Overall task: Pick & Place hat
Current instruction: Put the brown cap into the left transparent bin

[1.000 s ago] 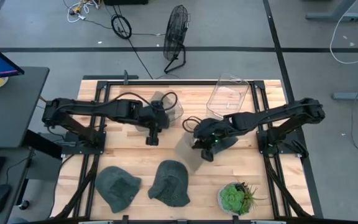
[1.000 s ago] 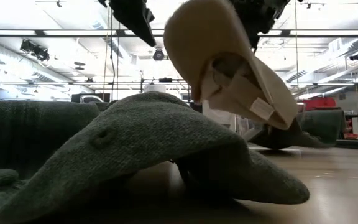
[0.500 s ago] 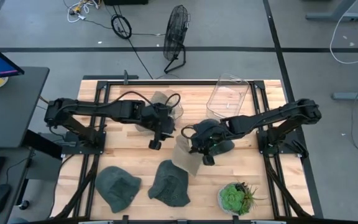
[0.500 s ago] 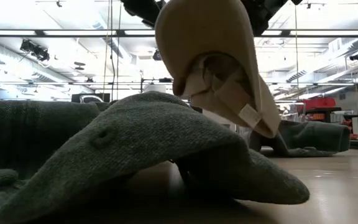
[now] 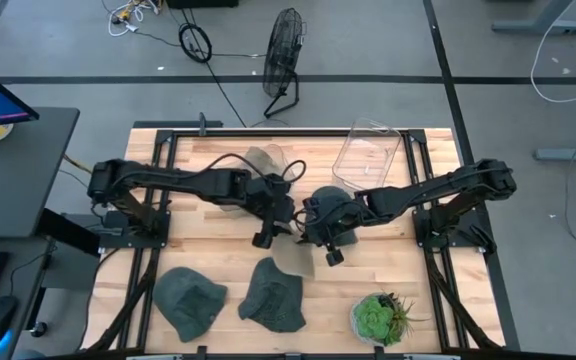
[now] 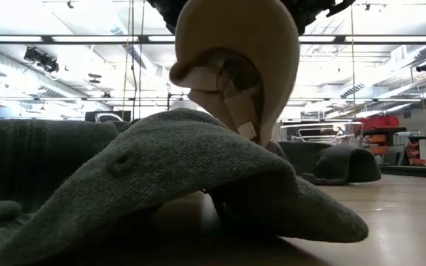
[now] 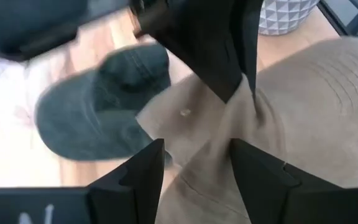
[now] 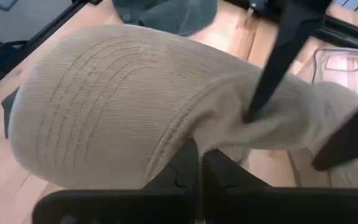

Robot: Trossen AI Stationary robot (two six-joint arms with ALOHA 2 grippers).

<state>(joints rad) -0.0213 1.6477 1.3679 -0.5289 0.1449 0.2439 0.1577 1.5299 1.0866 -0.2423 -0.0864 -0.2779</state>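
A beige hat (image 5: 296, 262) hangs in the air at the table's middle, with my right gripper (image 5: 330, 255) shut on it. In the low view the beige hat (image 6: 235, 59) hangs just above a green hat (image 6: 161, 177). My left gripper (image 7: 194, 165) is open. It has come in from the table's left (image 5: 264, 238), and its fingers stand on either side of the hat's bunched cloth (image 7: 229, 130). Two green hats (image 5: 190, 300) (image 5: 273, 295) lie flat near the front edge, and a third (image 6: 339, 164) lies farther back. My right gripper pinches a bunched fold of the beige hat (image 8: 191, 134) between its two shut fingers, where the stitched brim gathers. The fingers (image 7: 216, 62) come from above, slanting down. The hat hangs below them, tilted and clear of the table. I cannot tell whether my left gripper's fingers touch the cloth.
A clear plastic bin (image 5: 368, 155) stands upright at the table's far side. A potted green plant (image 5: 378, 318) stands at the near right corner. Bare wood shows at the table's left half in front of the left arm.
My left gripper has gone toward the table's right and near edge, up to the beige hat. My right gripper has carried the hat a little toward the table's left. The hat has swung and turned below it and stays clear of the table.
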